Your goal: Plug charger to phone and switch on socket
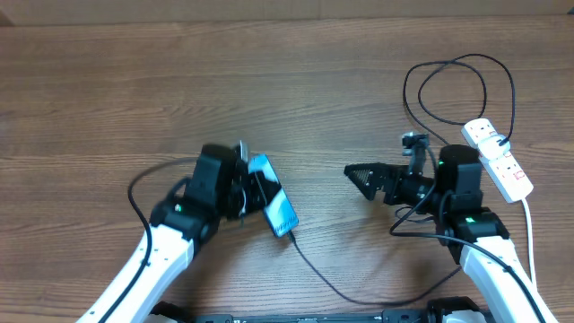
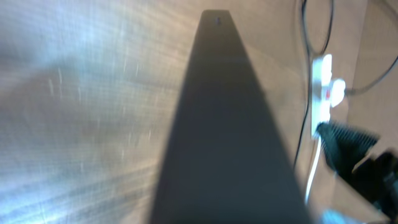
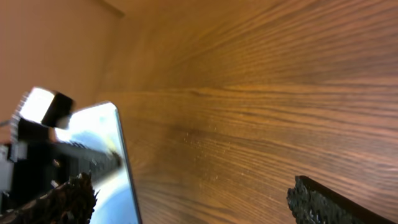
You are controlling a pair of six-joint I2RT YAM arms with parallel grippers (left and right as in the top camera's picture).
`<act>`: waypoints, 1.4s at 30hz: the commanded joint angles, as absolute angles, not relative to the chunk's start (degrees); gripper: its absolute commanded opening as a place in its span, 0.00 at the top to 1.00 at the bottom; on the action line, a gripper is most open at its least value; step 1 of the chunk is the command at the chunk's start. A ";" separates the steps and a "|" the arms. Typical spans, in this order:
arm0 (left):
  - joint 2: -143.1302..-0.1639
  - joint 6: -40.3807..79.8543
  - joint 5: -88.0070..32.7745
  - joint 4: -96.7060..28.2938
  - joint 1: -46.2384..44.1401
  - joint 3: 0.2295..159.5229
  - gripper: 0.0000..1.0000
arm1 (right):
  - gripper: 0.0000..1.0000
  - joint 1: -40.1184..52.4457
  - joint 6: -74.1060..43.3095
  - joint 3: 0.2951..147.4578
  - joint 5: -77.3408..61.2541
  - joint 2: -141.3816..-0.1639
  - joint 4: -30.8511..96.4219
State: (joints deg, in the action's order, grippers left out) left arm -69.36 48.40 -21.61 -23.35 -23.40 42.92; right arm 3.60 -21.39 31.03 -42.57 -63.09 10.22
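My left gripper point(image 1: 240, 187) is shut on the phone point(image 1: 274, 205), holding it tilted on edge above the table. In the left wrist view the phone's dark side point(image 2: 224, 137) fills the middle. The charger, a thin black cable point(image 1: 308, 260), meets the phone's lower end and runs along the table toward the right arm. It loops at the back right to the socket, a white power strip point(image 1: 499, 160), which also shows in the left wrist view point(image 2: 322, 87). My right gripper point(image 1: 363, 176) is open and empty, right of the phone and facing its light screen point(image 3: 102, 168).
The wooden table point(image 1: 108, 99) spreads to the back and left. The strip's thick white cord point(image 1: 529, 233) runs down the right edge beside my right arm. The black cable loop point(image 1: 457, 59) lies behind the strip.
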 commanded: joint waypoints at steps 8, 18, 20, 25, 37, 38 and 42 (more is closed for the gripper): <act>-79.90 32.29 -8.97 -24.27 -23.59 66.41 0.96 | 0.00 -4.05 -21.23 32.01 -59.29 -53.04 10.11; -100.75 2.24 -34.06 -48.62 -23.59 79.26 0.96 | 0.00 -5.45 -20.84 32.01 -52.75 -35.31 18.57; -103.42 2.02 -34.13 -49.98 -23.59 79.18 0.96 | 0.00 -5.45 -19.44 32.01 -49.45 -33.06 22.41; -107.55 2.11 -39.92 -47.16 -22.55 78.72 0.96 | 0.00 -5.45 -16.99 32.01 -44.69 -31.77 31.75; -108.68 11.84 -44.40 -29.41 -19.25 66.52 0.96 | 0.00 -5.45 -16.03 31.94 -39.81 -31.79 42.59; -108.68 13.17 -44.42 -27.53 -19.11 65.23 0.96 | 0.00 -5.45 -16.03 31.94 -39.20 -31.79 42.89; -108.68 15.03 -44.40 -23.90 -18.55 62.46 0.96 | 0.00 -5.45 -16.01 31.94 -37.93 -31.79 43.31</act>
State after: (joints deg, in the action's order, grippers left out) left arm -108.71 11.73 -41.82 -25.28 -19.09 63.68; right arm -5.23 -16.53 31.18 -40.07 -32.14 43.22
